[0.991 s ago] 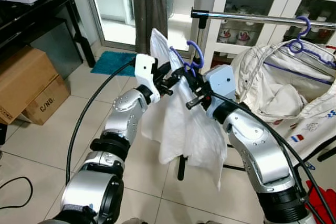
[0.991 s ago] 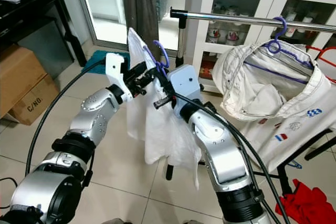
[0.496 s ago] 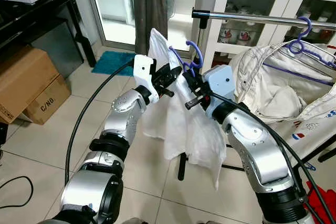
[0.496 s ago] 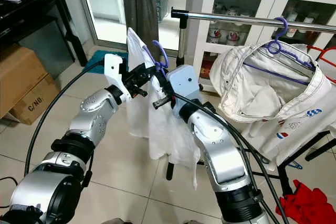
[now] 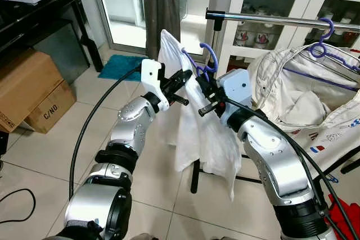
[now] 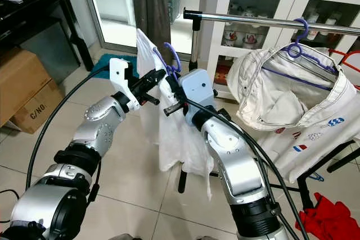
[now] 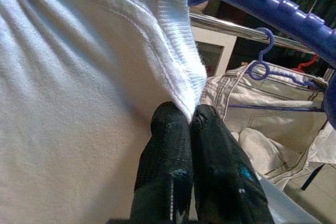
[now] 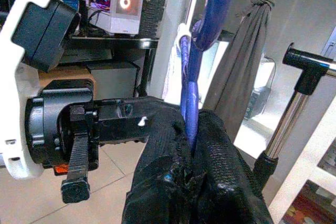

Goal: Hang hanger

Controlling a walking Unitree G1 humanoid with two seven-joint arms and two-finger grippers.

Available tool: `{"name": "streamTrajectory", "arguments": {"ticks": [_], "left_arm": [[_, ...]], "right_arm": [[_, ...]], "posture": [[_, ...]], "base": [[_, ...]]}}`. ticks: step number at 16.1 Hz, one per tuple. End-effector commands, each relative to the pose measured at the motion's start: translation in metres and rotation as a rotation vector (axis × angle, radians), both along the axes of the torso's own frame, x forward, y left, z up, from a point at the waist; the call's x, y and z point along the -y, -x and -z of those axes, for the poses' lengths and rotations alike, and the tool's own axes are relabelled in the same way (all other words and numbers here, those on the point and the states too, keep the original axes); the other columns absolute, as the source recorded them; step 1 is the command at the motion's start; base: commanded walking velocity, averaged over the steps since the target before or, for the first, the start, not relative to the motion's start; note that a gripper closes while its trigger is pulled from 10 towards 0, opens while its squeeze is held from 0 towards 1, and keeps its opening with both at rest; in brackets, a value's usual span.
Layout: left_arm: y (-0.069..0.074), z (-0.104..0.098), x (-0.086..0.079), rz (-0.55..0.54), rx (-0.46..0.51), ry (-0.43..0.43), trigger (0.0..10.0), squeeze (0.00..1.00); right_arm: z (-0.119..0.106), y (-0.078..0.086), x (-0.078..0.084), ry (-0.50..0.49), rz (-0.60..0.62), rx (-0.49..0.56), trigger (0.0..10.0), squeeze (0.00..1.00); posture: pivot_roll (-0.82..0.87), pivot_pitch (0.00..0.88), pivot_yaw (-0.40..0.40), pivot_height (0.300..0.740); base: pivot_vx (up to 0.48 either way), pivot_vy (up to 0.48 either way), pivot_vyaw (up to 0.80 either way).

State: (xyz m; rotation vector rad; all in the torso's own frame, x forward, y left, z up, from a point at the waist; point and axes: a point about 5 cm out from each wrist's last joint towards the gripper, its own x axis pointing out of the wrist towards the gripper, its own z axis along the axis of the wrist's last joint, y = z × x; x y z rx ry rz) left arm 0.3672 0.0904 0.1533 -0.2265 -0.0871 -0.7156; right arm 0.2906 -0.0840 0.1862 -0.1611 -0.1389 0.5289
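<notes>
The left pincer [image 6: 156,78] is pinched shut on the collar of the white shirt [image 5: 197,133], its two black fingers [image 7: 173,150] pressed together with the ribbed edge of cloth caught between them. That cloth looks light and limp — it will sag and swing rather than hold any shape, so it is a poor place to steer from.

Just beside it, the right pincer [image 5: 205,85] is closed around the thin neck of the blue hanger [image 8: 191,103], right under its hook [image 5: 209,54]. The hanger looks like stiff, smooth plastic, and a narrow neck like that could twist or slip in a loose grip; still, the neck is probably the right place to hold, since it leaves the hook free and points it where the wrist points.

The hanger and shirt are held up in the air in front of the robot, below and to the left of the steel rail [image 5: 281,21], not yet touching it.

Further right, a cream jacket [image 6: 292,105] already hangs from the rail on its own hanger — the bare stretch between the rail's black end cap [image 6: 188,14] and that jacket looks like the open room. The hook must rise above the rail before it comes down, and the dangling shirt may brush the upright post [image 6: 194,46].
</notes>
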Motion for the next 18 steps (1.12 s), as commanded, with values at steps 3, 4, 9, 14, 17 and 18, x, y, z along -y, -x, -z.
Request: {"name": "streamTrajectory", "arguments": {"ticks": [3, 4, 9, 14, 17, 18], "left_arm": [[0.002, -0.001, -0.003, 0.015, 0.015, 0.006, 0.0, 0.0], [0.003, -0.002, -0.003, 0.023, 0.016, 0.013, 0.0, 0.0], [0.02, 0.001, -0.018, 0.083, 0.033, 0.041, 0.0, 0.0], [0.048, -0.015, -0.052, 0.094, 0.076, 0.152, 0.0, 0.0], [0.055, -0.015, -0.065, 0.086, 0.039, 0.197, 0.0, 0.0], [0.052, -0.012, -0.068, 0.034, 0.026, 0.148, 0.0, 0.0]], "right_arm": [[-0.01, -0.003, 0.0, -0.014, 0.001, 0.046, 0.0, 0.0], [-0.01, -0.003, 0.0, -0.011, 0.003, 0.044, 0.0, 0.0], [0.0, -0.01, 0.019, 0.026, 0.115, -0.011, 0.0, 0.0], [0.013, -0.021, 0.055, 0.097, 0.272, -0.068, 0.0, 0.0], [0.01, -0.022, 0.059, 0.105, 0.277, -0.053, 0.0, 0.0], [0.006, -0.021, 0.058, 0.093, 0.25, -0.032, 0.0, 0.0]], "posture": [[-0.14, 0.0, 0.047, 0.74], [-0.14, 0.0, 0.047, 0.74], [-0.14, 0.0, 0.051, 0.74], [-0.13, 0.0, 0.038, 0.74], [-0.14, 0.0, 0.043, 0.74], [-0.14, 0.0, 0.049, 0.74]], "base": [[0.0, 0.0, 0.0], [0.0, 0.0, 0.0], [0.0, 0.0, 0.0], [0.0, 0.0, 0.0], [0.0, 0.0, 0.0], [0.0, 0.0, 0.0]]}}
